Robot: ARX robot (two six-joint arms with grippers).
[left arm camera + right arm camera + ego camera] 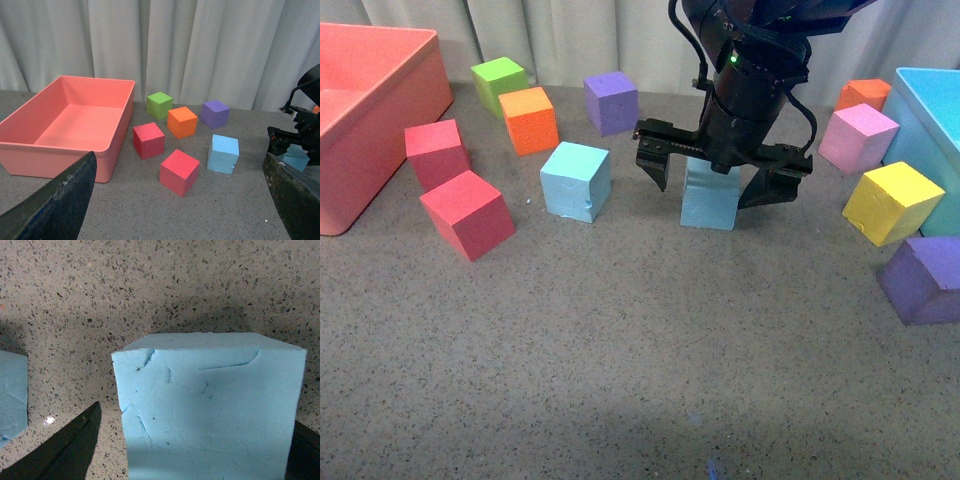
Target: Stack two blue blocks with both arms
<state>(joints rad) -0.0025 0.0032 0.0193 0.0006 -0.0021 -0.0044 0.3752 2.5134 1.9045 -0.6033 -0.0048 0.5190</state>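
Two blue blocks stand on the grey speckled table. One blue block (576,180) is left of centre, seen also in the left wrist view (223,154). The other blue block (710,200) sits between the spread fingers of my right gripper (710,185), which is open and straddles it from above. In the right wrist view this block (210,405) fills the space between the fingers (70,450), with the first block (12,390) at the edge. My left gripper (177,210) is open and holds nothing, back from the cubes and out of the front view.
A red bin (370,110) stands at the far left and a light-blue bin (932,120) at the far right. Two red cubes (468,213), an orange cube (529,120), a green cube (498,82) and a purple cube (611,102) lie left; pink (858,138), yellow (892,203) and purple (923,280) cubes lie right.
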